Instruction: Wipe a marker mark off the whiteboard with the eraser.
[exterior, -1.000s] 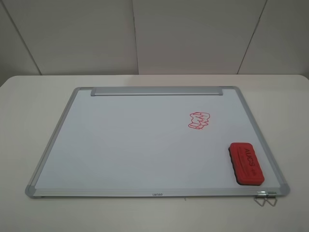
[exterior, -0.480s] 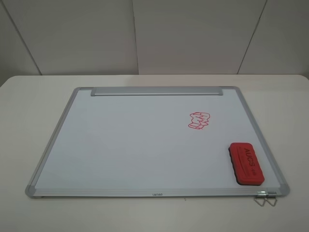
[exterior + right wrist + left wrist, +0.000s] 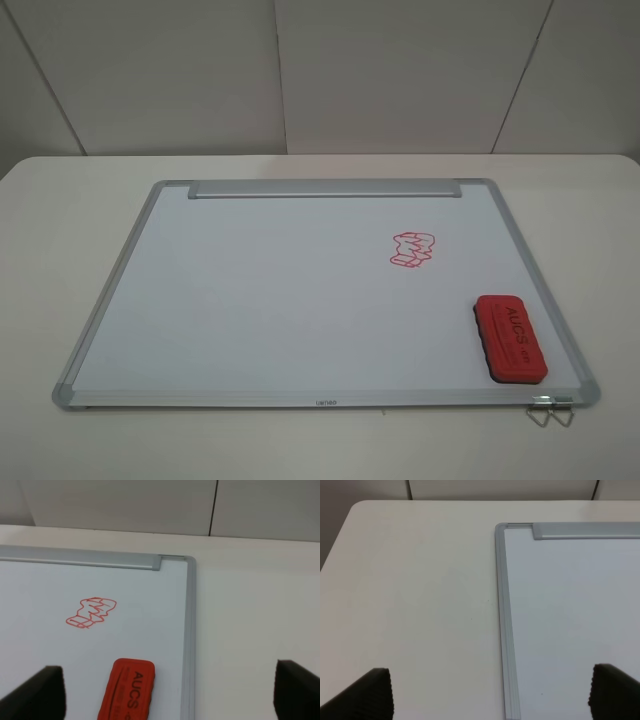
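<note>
Neither arm shows in the high view, only the finger (image 3: 367,696) tips enter the left wrist view, the eraser (image 3: 127,690) runs off the right wrist picture's edge, and small dark print on the whiteboard (image 3: 325,402) frame stays too tiny to read.

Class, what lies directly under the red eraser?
The eraser rests on the whiteboard, near its right frame. Only white surface shows around it; whatever it covers is hidden. The red doodle sits apart, uncovered.
</note>
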Controlling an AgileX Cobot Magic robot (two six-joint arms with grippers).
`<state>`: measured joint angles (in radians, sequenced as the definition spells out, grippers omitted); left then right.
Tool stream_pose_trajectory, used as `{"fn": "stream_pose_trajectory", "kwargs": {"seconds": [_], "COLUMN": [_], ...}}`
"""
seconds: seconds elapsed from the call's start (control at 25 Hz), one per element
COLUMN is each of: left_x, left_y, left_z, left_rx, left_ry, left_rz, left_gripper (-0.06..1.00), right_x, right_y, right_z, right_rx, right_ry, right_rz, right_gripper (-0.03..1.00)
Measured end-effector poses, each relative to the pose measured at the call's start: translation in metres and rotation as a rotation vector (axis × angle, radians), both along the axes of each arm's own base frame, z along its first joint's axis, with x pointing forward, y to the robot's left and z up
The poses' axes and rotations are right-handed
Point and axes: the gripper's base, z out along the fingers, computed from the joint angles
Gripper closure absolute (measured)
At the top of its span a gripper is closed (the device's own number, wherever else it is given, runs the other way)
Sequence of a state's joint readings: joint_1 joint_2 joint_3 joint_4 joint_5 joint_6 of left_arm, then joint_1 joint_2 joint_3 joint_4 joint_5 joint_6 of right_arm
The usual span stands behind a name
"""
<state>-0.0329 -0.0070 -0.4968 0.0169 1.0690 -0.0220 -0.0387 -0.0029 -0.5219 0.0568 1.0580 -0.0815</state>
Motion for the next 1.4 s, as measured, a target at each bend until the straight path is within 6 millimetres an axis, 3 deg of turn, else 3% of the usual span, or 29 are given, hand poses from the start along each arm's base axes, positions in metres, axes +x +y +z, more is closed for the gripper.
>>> {"fn": "stream_pose_trajectory", "kwargs": {"seconds": [1.4], "left_x": [0.0000], "left_y": [0.0000], "left_z": [0.0000], "left_rx": [0.000], "left_ry": [0.000], "left_rz": [0.000], "left_gripper": [0.16], "right_x": [0.0001], "right_y": [-0.0009], "right_z": [-0.0002], "right_rx": [0.004], "right_ry": [0.001], "right_rz": [-0.013], "right_gripper": [0.23]}}
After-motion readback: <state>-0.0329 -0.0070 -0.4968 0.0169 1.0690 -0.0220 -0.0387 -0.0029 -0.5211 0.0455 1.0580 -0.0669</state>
